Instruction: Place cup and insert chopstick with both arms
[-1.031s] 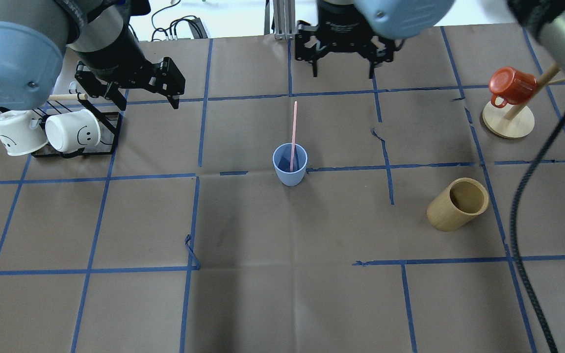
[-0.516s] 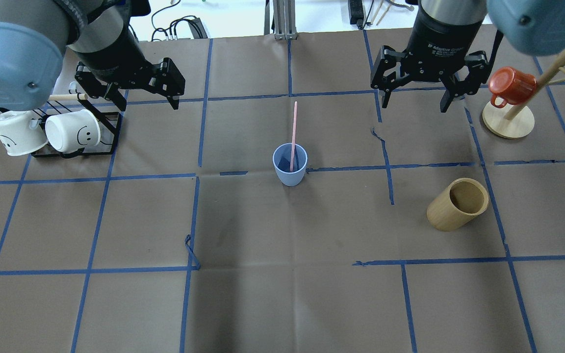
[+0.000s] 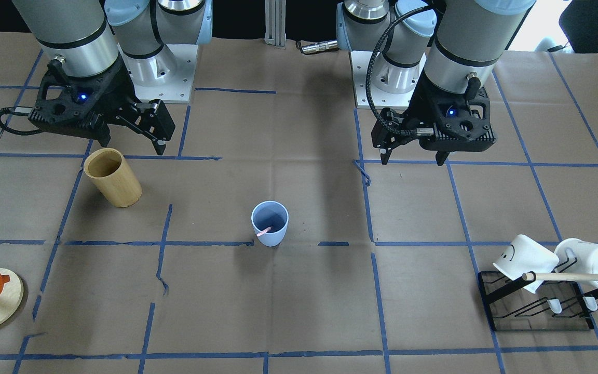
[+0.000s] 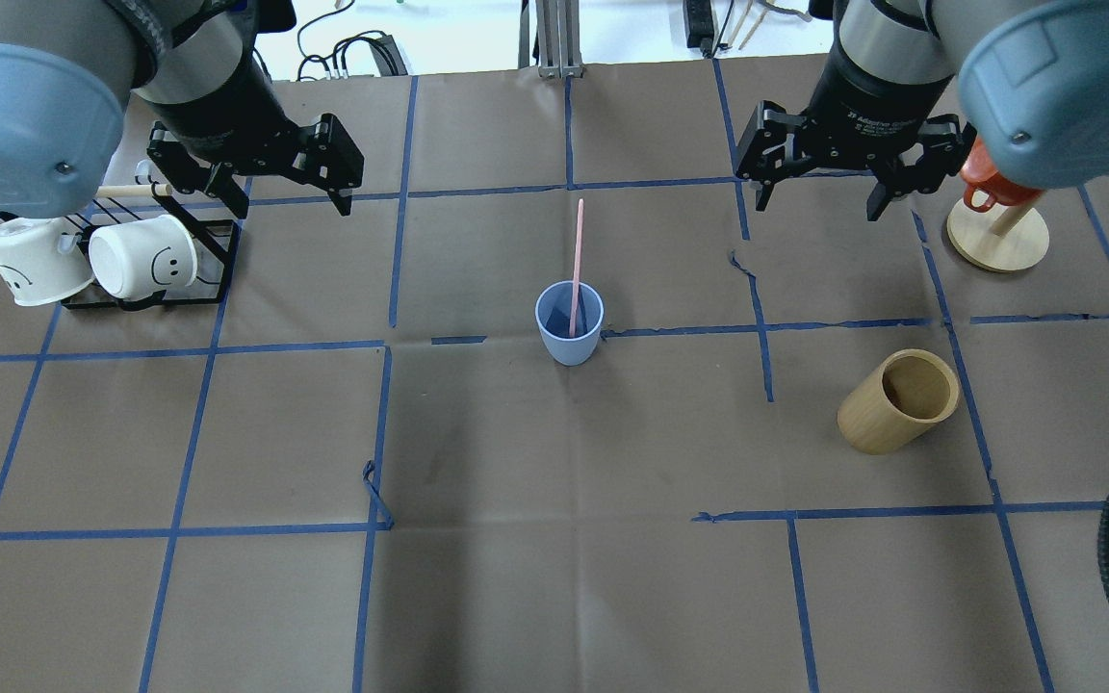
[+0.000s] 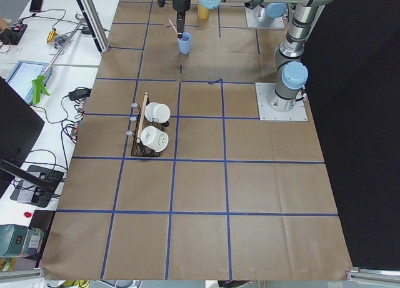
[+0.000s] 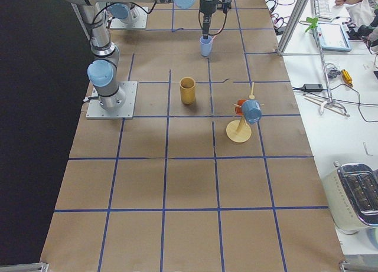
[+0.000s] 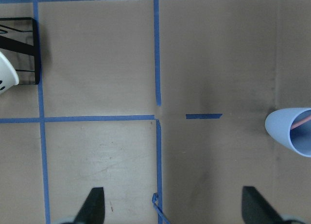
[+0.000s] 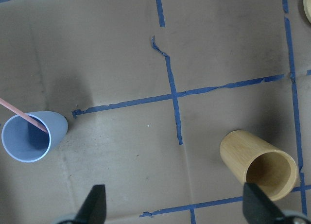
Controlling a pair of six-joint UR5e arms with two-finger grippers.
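The light-blue cup stands upright at the table's middle, also in the front view. One pale-pink chopstick stands in it, leaning against the rim toward the far side. It also shows in the right wrist view. My left gripper is open and empty, hovering at the far left near the mug rack, well apart from the cup. My right gripper is open and empty, hovering at the far right. The cup shows at the right edge of the left wrist view and at the left of the right wrist view.
A tan wooden cylinder stands to the right of the cup. A black rack with two white mugs and a wooden dowel sits at the far left. A red mug hangs on a wooden stand at the far right.
My right gripper has swung from the far middle, behind the cup, over to the far right, still open. The left gripper, cup and chopstick have not moved.
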